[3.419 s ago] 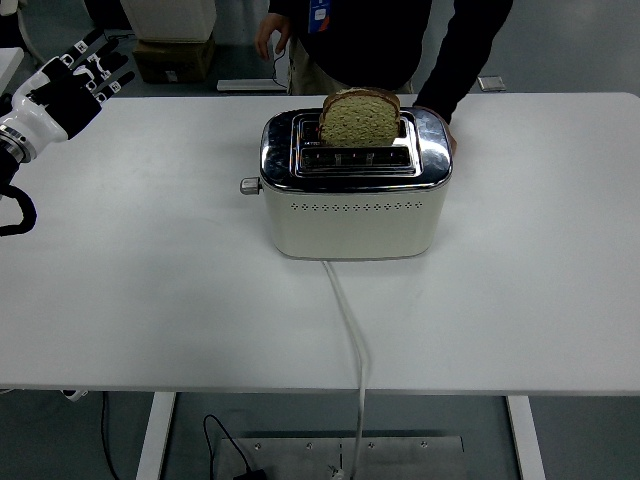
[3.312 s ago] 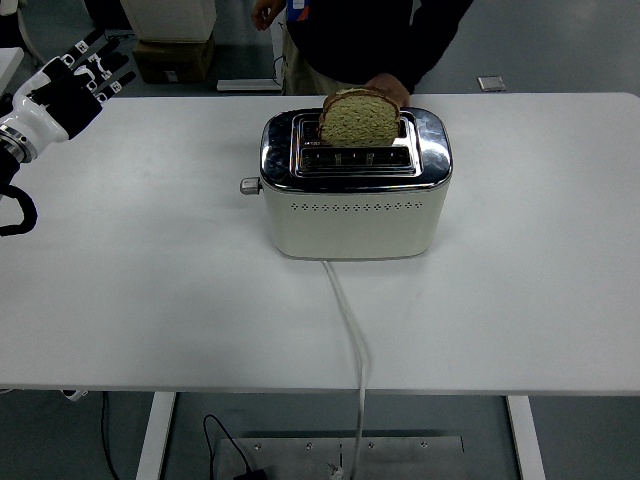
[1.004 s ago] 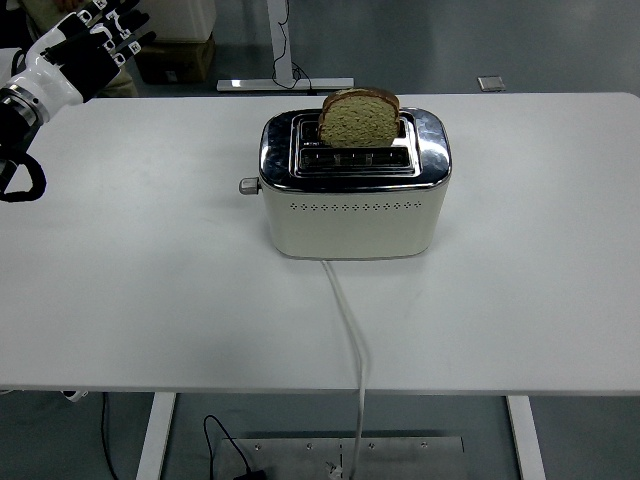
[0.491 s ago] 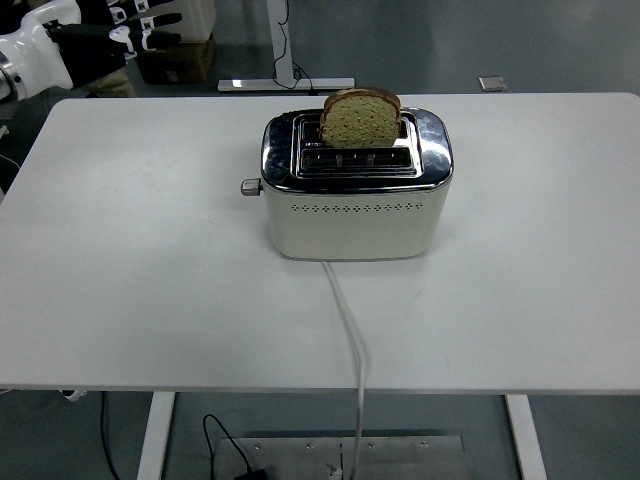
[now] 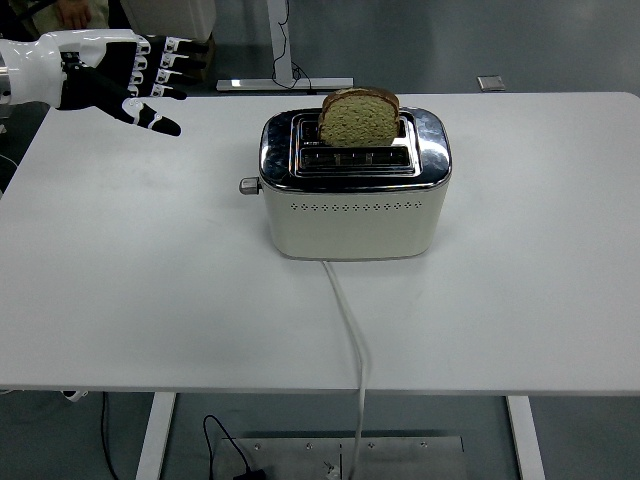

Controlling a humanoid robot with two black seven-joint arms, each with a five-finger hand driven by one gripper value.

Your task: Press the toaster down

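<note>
Well left of the toaster (image 5: 355, 185) and toward the far side of the table (image 5: 130, 260), my left hand (image 5: 120, 75) hangs above the surface with its fingers (image 5: 165, 70) spread and holding nothing, so I judge this to be the approach, with nothing pressed yet. On the toaster's left end sits the lever knob (image 5: 248, 186), apparently up, and a bread slice (image 5: 360, 117) stands tall out of the far slot. Next I need to bring a fingertip over that knob and push straight down; my right hand is out of sight.
</note>
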